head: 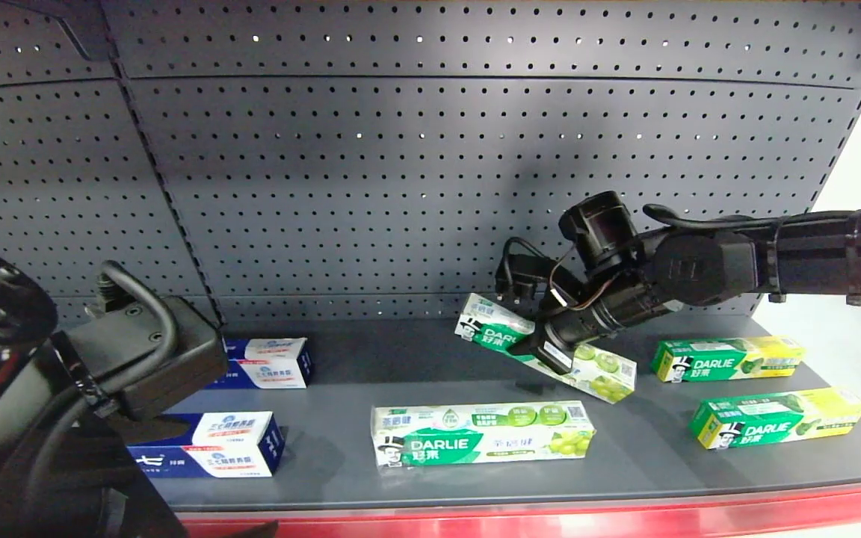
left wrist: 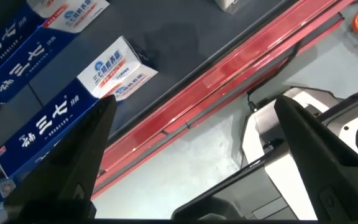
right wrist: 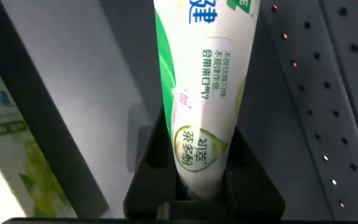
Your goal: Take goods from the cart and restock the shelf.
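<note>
Hovering over the shelf point(head: 341, 456), the right pincer point(head: 542, 351) is clenching a tilted toothpaste box point(head: 604, 371); the left pincer point(left wrist: 196, 106) is hanging released.

The head view looks forward and down at the shelf point(head: 326, 448); both wrist views sit close over that shelf.

Grey red-edged shelf point(head: 415, 373), two blue boxes point(head: 266, 364) at left, three green boxes point(head: 483, 433) centre and right
</note>
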